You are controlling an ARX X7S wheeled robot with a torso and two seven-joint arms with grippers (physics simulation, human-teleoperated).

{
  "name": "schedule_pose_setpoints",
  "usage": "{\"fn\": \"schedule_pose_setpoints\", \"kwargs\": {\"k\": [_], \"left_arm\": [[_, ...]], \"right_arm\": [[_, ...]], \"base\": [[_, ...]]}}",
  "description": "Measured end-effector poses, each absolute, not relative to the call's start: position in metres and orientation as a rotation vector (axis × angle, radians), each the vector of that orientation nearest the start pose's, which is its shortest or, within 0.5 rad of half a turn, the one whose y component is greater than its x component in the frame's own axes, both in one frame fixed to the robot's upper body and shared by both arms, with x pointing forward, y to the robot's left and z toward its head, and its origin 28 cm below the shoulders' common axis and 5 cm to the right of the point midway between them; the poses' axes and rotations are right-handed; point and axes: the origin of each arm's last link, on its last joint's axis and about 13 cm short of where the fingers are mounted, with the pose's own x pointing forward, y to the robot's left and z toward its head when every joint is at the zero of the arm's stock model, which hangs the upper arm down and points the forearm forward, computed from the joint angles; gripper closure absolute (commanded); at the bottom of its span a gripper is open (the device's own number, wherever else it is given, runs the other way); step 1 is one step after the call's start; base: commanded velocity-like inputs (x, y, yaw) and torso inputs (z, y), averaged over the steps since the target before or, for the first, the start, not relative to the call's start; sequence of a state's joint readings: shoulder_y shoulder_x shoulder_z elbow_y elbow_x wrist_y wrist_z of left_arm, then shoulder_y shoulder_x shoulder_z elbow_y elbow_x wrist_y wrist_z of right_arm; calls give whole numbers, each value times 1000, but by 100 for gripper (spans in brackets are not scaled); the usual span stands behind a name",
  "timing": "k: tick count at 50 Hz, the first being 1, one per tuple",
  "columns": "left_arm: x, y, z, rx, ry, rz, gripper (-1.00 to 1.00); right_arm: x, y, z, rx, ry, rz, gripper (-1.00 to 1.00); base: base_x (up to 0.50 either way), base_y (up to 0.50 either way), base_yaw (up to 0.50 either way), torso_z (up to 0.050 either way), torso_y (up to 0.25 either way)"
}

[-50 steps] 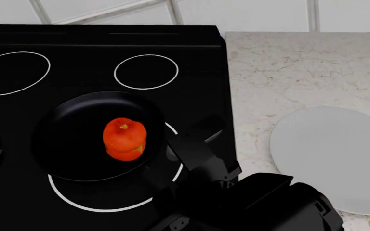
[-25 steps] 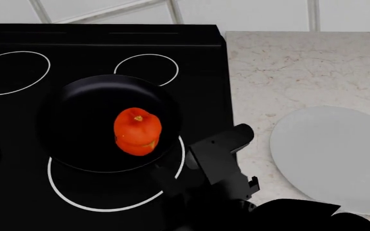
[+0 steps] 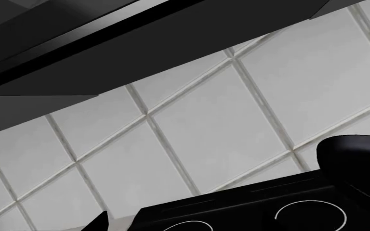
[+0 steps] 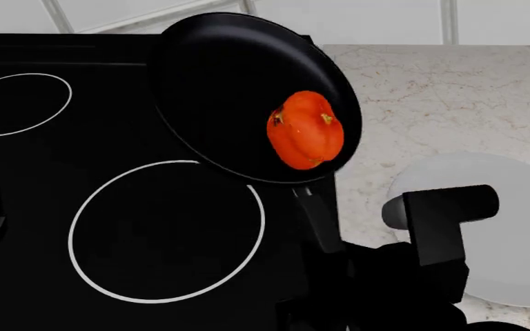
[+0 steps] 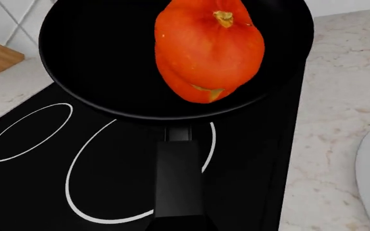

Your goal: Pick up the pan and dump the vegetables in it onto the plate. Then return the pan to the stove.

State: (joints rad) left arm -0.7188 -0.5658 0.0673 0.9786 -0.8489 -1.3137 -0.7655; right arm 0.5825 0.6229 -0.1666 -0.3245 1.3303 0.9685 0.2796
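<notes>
One red-orange tomato sits in the black frying pan (image 4: 237, 89), which you hold lifted over the stove's (image 4: 81, 152) right edge, with the tomato lying toward the rim on the worktop side. Your right gripper (image 4: 334, 258) appears clenched on the pan's handle (image 5: 178, 180), though its fingers are hidden in dark renders. The left gripper's state you cannot tell from any view. You are in the carrying step, judged by the pan's position. The grey-white plate (image 4: 513, 227) lies on the marble worktop (image 4: 413, 103) to the right, partly behind your arm. Next, bring the pan over the plate and tilt it gently, so the tomato doesn't roll off.
</notes>
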Motion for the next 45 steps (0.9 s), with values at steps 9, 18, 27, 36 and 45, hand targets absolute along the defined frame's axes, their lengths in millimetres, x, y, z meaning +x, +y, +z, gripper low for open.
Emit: {"fn": "schedule_pose_setpoints", "kwargs": {"k": [9, 18, 27, 36, 45], "left_arm": [[195, 234, 244, 335, -304, 172, -100], [185, 231, 249, 343, -349, 164, -100], [181, 223, 249, 365, -352, 131, -100], [182, 217, 244, 379, -325, 92, -100], [181, 209, 245, 371, -326, 38, -100]], "right_arm": [[249, -162, 169, 266, 379, 378, 100], [256, -183, 148, 392, 409, 293, 100], [266, -208, 120, 659, 343, 279, 100], [270, -217, 113, 766, 223, 289, 100], [282, -211, 107, 767, 187, 330, 100]], "base": [[0, 0, 0, 1, 5], [0, 0, 0, 2, 6], [0, 0, 0, 1, 4], [-1, 0, 0, 1, 4], [0, 2, 2, 0, 2]]}}
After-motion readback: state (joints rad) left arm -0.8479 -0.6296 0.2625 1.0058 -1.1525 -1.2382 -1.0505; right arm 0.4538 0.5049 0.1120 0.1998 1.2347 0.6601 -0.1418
